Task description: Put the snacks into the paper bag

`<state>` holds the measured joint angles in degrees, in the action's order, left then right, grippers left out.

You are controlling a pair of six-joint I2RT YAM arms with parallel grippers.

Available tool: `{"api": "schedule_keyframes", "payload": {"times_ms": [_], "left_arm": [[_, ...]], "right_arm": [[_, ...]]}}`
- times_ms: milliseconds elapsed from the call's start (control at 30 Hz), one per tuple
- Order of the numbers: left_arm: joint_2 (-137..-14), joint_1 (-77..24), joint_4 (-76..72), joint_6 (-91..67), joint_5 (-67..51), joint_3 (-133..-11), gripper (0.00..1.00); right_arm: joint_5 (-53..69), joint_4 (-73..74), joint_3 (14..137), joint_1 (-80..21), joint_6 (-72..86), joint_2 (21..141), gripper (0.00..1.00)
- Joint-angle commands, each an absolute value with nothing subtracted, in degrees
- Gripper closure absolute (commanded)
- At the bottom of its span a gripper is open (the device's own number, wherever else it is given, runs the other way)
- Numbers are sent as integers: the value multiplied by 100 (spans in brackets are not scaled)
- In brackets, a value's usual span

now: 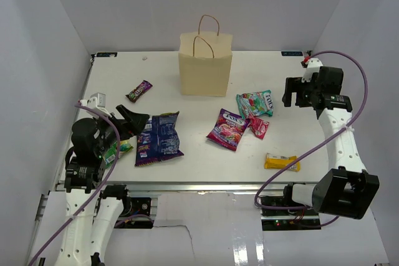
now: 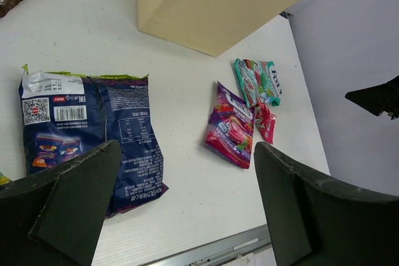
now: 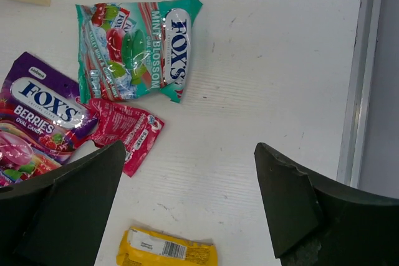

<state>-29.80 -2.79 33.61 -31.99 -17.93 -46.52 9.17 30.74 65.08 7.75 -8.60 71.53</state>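
The large blue-purple bag (image 1: pixel 159 138) lies flat on the counter (image 1: pixel 124 73), just before the open, empty left hand (image 1: pixel 138 120). It is judged light, soft and slippery; a crimped end seam should be pinched. The right hand (image 1: pixel 289 96) is likewise open.

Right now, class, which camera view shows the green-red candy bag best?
The right wrist view: the green-red candy bag lies whole and close, its Mint Blossom label readable. The top external view shows the bag whole but small; the left wrist view shows the bag farther off, slanted.
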Motion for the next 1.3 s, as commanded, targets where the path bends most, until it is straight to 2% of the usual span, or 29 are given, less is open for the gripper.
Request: {"api": "schedule_keyframes", "payload": {"times_ms": [0,100,133,233,367,567,700,867,1033,1267], "left_arm": [[-3050,-255,3006,-3348,-1986,-4571,2],[-3076,-255,2795,-3489,-2083,-4509,2],[-3102,-246,2751,-3524,-2144,-4474,2],[-3225,-255,2611,-3630,-2258,-4421,2],[-3305,-255,2383,-3762,-2460,-4255,2],[-3331,-255,1786,-3998,-2645,-3649,2],[-3612,-255,1530,-4166,-2812,-3560,2],[-3788,-255,1503,-4201,-2935,-3490,2],[-3595,-264,1512,-4359,-2786,-3358,2],[-3656,-255,1512,-4412,-2707,-3401,2]], "right_arm": [[1650,3164,6539,756,-1694,6830,10],[2868,3663,6609,651,-3095,6706,10],[2944,3943,6635,537,-3285,6689,10],[2769,4332,6785,80,-3533,6828,10],[2481,5062,6979,9,-3543,7452,10],[2646,4317,6408,228,-2263,7769,10],[2751,3484,6171,255,-1347,8417,9],[2400,2708,6529,264,-512,9430,7],[1478,2224,6846,255,-448,9913,6],[1546,1749,6679,255,-624,10054,6]]}}
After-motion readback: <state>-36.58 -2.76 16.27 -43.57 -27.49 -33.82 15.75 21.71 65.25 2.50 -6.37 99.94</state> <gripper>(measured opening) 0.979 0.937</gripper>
